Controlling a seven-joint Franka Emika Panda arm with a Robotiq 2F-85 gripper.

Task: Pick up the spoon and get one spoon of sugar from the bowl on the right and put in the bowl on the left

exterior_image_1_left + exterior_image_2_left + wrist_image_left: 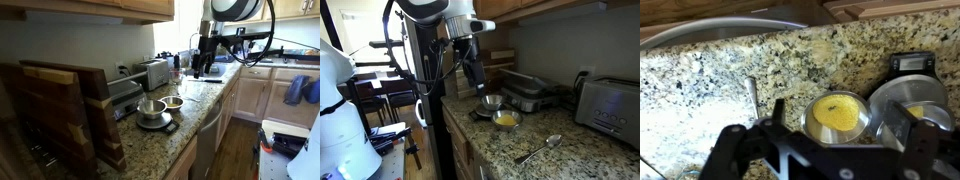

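Gripper (478, 84) hangs over two small bowls on a granite counter (580, 160), empty, the spoon (540, 148) not yet picked up. That spoon lies flat on the stone, well apart from the gripper, on the toaster (610, 100) side of the bowls in an exterior view. A thin pale bar (752, 90) in the wrist view is probably its handle. The yellow-filled bowl (837, 113) sits just beside a steel bowl (908, 100) that stands on a scale (910, 63).

Two risks from here. A thin handle lying flat on hard stone gives little to catch, so a pinch may skid off it or scrape the counter. The bowls also stand so close together (nearly touching) that a careless pass could nudge the steel bowl off the scale or spill the yellow one. The fingers (778, 112) are spread wide, holding and touching nothing.
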